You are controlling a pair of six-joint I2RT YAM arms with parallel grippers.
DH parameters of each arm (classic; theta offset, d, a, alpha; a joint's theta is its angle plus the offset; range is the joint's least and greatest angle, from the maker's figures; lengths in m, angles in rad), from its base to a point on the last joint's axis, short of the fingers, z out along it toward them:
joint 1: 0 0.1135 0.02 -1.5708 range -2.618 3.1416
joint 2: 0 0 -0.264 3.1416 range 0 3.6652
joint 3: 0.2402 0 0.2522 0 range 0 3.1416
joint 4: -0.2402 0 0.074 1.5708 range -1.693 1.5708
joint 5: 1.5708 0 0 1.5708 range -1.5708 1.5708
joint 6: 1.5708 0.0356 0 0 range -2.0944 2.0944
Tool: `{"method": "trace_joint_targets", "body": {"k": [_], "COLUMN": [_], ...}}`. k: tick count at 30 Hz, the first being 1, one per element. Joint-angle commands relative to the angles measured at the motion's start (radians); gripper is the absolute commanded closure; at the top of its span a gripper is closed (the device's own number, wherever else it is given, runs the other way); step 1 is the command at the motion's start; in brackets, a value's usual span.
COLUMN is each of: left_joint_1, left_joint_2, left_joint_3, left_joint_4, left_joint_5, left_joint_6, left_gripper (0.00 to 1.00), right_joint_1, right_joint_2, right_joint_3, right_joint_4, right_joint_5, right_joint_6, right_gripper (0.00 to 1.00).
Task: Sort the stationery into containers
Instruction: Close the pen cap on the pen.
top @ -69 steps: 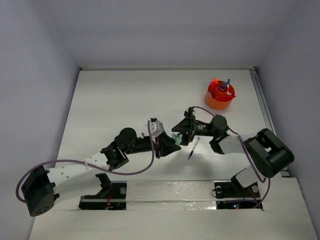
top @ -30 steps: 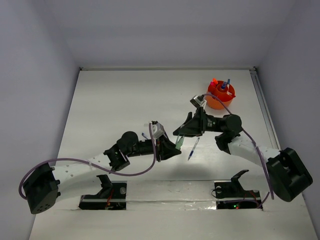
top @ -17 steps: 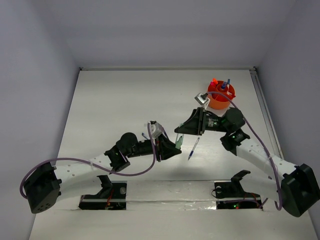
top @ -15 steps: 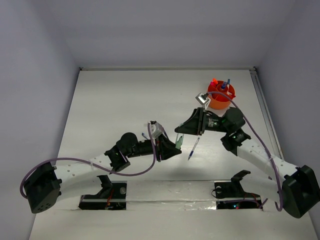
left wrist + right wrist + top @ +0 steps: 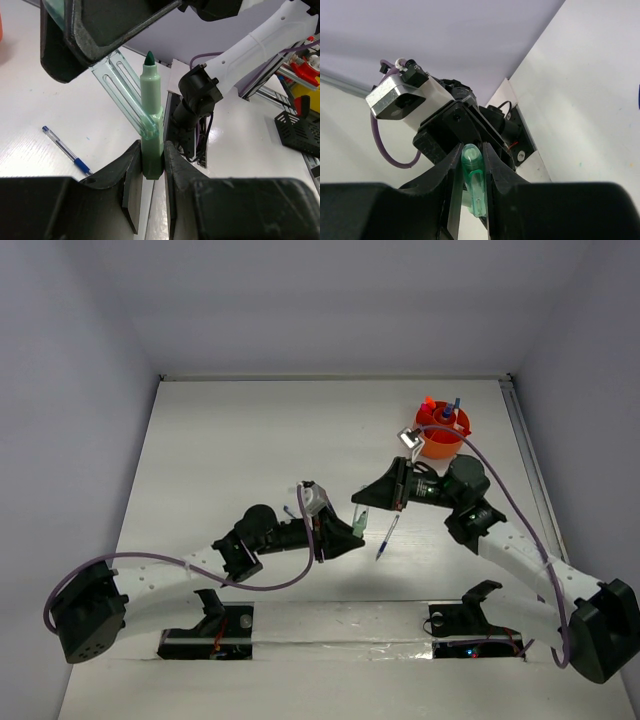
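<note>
Left tool (image 5: pixel 151 150) grips green marker (image 5: pixel 151 100) upright; right tool (image 5: pixel 471 155) pinches clear cap (image 5: pixel 124 91) tilted alongside. Likely capping: you need cap mouth lined over tip.

In the top view the cup (image 5: pixel 441 448) stands on the table (image 5: pixel 250 440) at the upper right with pens (image 5: pixel 447 410) upright in it. Mid-frame, well below and left of it, the left gripper (image 5: pixel 345 537) on the left meets the right gripper (image 5: pixel 365 502) just above and to its right. The marker (image 5: pixel 151 135) sits between the left gripper's fingers and the cap (image 5: pixel 474 180), between the right's, leans against it, while a pen (image 5: pixel 387 536) lies on the table just right of both
</note>
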Motion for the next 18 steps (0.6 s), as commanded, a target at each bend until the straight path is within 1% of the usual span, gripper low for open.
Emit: {"method": "trace_joint_targets", "body": {"k": [1, 5, 8, 9, 10, 14, 17, 18], "left_joint_1": [-0.002, -0.002, -0.002, -0.002, -0.002, -0.002, -0.002, -0.002], "left_joint_2": [0.016, 0.024, 0.029, 0.030, 0.032, 0.036, 0.035, 0.033], "left_joint_3": [0.006, 0.006, 0.007, 0.009, 0.009, 0.013, 0.012, 0.012], "left_joint_4": [0.061, 0.072, 0.073, 0.073, 0.073, 0.073, 0.075, 0.075], "left_joint_5": [0.010, 0.006, 0.006, 0.007, 0.009, 0.012, 0.013, 0.015], "left_joint_6": [-0.013, -0.017, -0.017, -0.017, -0.019, -0.019, -0.022, -0.022], "left_gripper": [1.00, 1.00, 1.00, 1.00, 1.00, 1.00, 1.00, 1.00], "right_joint_1": [0.009, 0.009, 0.009, 0.009, 0.009, 0.009, 0.009, 0.009], "right_joint_2": [-0.051, -0.104, -0.113, -0.111, -0.110, -0.101, -0.095, -0.093], "right_joint_3": [0.023, 0.011, 0.011, 0.011, 0.011, -0.001, -0.007, -0.009], "right_joint_4": [0.000, -0.006, -0.009, -0.008, -0.006, 0.038, 0.052, 0.052], "right_joint_5": [0.057, 0.098, 0.098, 0.097, 0.094, 0.074, 0.069, 0.068], "right_joint_6": [-0.061, -0.099, -0.110, -0.110, -0.110, -0.089, -0.079, -0.079], "right_gripper": [0.77, 0.77, 0.76, 0.74, 0.67, 0.58, 0.59, 0.63]}}
